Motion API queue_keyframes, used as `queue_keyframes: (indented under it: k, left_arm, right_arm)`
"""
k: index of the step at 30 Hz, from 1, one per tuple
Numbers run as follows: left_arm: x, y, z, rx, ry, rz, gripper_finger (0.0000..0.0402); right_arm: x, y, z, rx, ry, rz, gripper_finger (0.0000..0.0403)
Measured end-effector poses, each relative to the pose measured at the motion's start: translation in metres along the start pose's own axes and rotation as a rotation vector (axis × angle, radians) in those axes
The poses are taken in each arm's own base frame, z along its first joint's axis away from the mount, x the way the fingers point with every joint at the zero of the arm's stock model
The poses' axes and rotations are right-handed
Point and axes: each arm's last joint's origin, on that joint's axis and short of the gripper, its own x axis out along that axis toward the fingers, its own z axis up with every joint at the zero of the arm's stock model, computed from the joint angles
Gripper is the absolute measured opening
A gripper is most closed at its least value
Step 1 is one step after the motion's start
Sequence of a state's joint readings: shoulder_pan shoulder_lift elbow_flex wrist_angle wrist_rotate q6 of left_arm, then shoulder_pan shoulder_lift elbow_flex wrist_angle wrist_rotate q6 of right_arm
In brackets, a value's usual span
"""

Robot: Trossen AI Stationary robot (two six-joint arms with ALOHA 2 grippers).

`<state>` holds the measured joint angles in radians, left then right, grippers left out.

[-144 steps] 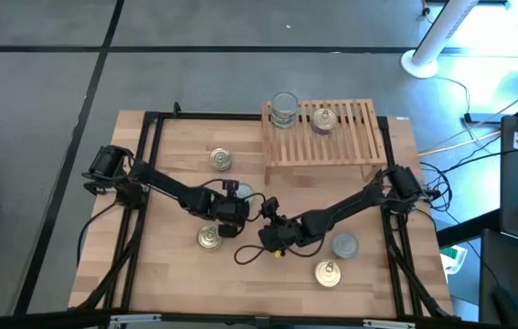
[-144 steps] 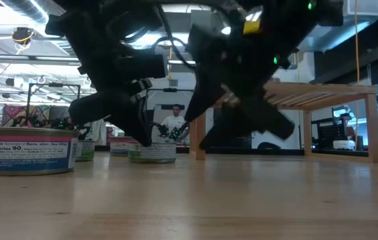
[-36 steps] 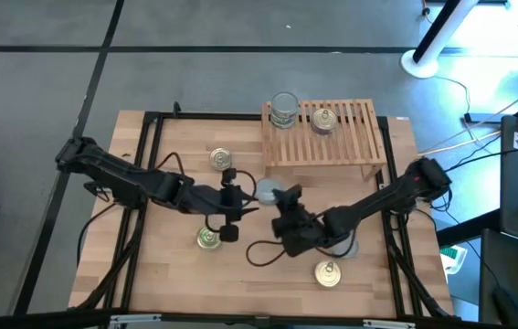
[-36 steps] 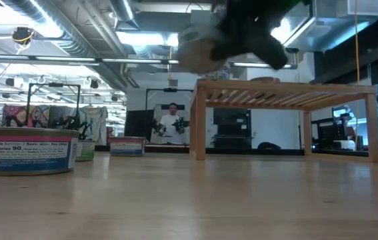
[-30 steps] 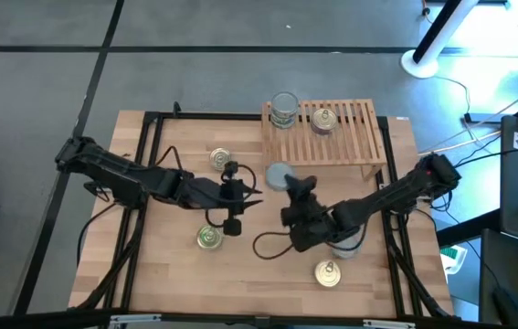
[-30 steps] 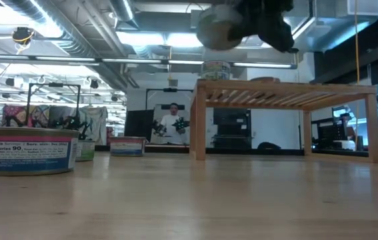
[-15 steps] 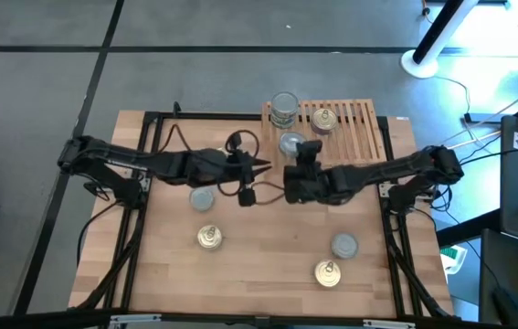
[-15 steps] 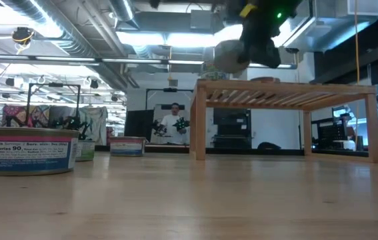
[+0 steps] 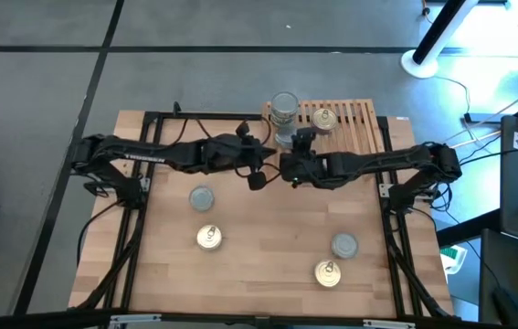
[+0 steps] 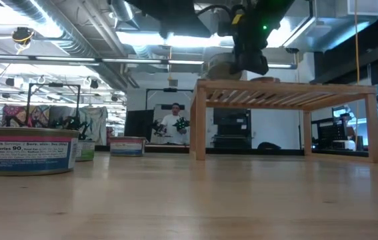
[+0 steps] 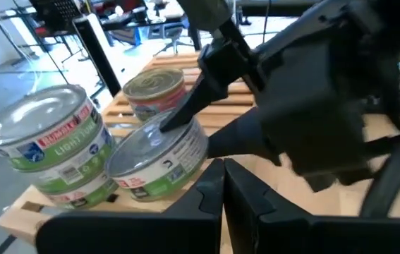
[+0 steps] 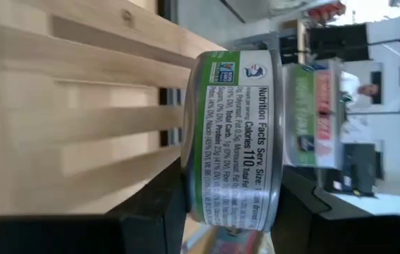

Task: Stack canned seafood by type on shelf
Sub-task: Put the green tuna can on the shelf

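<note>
Low view: right gripper holds a tin at the shelf top's left end. Nearest can sits far left (two more behind). A person stands in the background.

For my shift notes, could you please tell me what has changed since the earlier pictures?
The right pincer carried a green-label can from the table's middle to the shelf. The left pincer shut and followed. The stacked cans, gold-top can and four table cans stayed.
</note>
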<state>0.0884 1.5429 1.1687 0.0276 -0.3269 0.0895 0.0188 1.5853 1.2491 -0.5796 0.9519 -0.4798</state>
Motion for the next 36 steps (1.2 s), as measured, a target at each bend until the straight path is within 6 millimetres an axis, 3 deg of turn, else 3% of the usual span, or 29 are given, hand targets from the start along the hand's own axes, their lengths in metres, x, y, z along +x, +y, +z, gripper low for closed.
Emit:
queue_keyframes:
  k: [12, 36]
  left_arm:
    - [0.031, 0.003, -0.016, -0.031, -0.002, -0.029, 0.0003]
    - [0.039, 0.015, -0.024, -0.047, 0.039, 0.006, 0.0003]
  right_arm:
    - [0.0, 0.002, 0.0, -0.035, -0.01, 0.031, 0.0147]
    - [0.0, 0.004, 0.0, -0.093, -0.043, 0.098, 0.0147]
